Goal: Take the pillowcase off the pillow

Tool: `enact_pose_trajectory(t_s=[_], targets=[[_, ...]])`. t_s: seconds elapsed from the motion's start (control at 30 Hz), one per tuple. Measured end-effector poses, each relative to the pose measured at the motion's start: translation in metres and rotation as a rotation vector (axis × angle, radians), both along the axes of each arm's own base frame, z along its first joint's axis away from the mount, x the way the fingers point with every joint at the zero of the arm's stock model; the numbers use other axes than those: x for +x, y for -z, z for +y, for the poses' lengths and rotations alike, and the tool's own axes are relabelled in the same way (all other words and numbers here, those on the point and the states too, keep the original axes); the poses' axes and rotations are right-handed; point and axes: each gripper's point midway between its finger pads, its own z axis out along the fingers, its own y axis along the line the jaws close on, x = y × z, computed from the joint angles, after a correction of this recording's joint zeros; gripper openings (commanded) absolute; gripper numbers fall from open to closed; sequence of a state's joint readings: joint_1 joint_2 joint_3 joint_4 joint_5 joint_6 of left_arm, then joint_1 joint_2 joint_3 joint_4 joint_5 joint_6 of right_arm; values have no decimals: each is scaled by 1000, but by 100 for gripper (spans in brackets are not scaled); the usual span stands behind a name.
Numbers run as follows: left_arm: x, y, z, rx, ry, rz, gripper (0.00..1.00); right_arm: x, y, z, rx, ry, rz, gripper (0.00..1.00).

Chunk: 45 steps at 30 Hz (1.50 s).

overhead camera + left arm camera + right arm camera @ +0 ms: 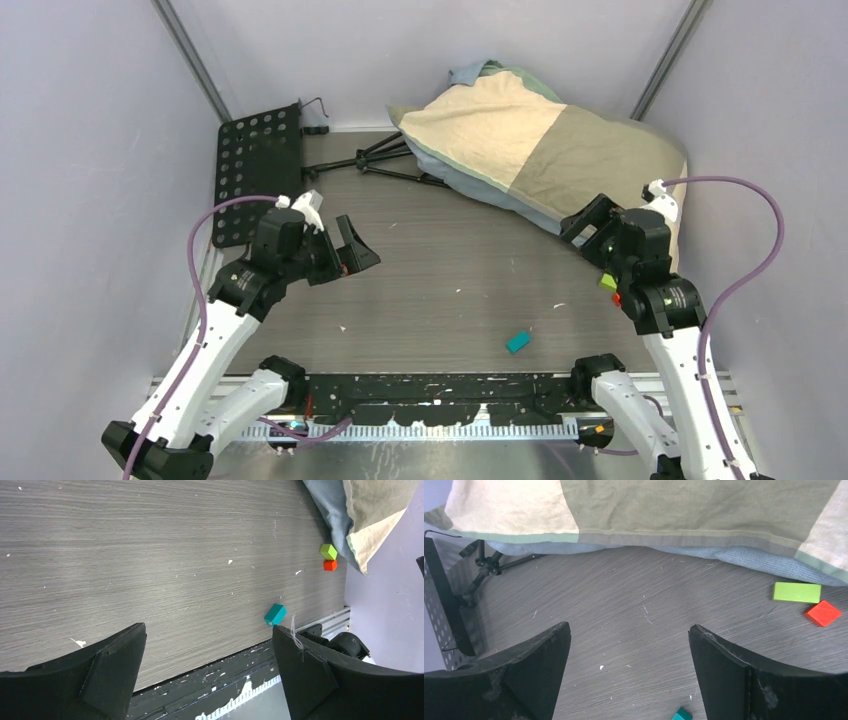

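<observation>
The pillowcase [520,140], patchwork side up with the pillow hidden inside it, lies beyond and to the right of the teal block [517,342]. The left gripper [208,630] hangs well left of that block and the right gripper [629,630] just beyond it, both spread wide and holding nothing. The right one should probably go in low at the hem facing the block and pinch cloth only, while the left crosses over to hold the bulk back.
</observation>
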<state>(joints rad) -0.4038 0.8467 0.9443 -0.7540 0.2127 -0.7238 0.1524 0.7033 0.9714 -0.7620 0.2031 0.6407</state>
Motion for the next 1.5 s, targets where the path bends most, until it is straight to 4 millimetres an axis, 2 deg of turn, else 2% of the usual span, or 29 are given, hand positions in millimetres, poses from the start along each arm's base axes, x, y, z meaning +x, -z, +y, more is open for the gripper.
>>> enact_pose_trajectory(t_s=[0.33, 0.43, 0.57, 0.87, 1.03, 1.13, 1.23, 1.3, 1.5], targets=[[1, 11, -6, -43, 5, -12, 100, 25, 31, 9, 74, -11, 115, 93], [3, 15, -9, -59, 7, -6, 100, 38, 51, -2, 156, 33, 175, 93], [4, 22, -11, -67, 2, 17, 100, 48, 72, -28, 196, 121, 237, 93], [4, 41, -23, -95, 50, 61, 99, 44, 60, -53, 116, 218, 162, 97], [0, 36, -35, -147, 133, 44, 99, 40, 76, -61, 79, 249, 165, 98], [-3, 35, -36, -147, 159, 28, 99, 36, 86, -66, 63, 270, 182, 98], [-4, 35, -36, -141, 170, 15, 99, 40, 92, -72, 50, 292, 195, 98], [-5, 36, -36, -137, 175, 13, 99, 46, 100, -75, 48, 301, 214, 98], [-6, 37, -38, -150, 193, 6, 99, 61, 145, -72, 85, 288, 324, 97]])
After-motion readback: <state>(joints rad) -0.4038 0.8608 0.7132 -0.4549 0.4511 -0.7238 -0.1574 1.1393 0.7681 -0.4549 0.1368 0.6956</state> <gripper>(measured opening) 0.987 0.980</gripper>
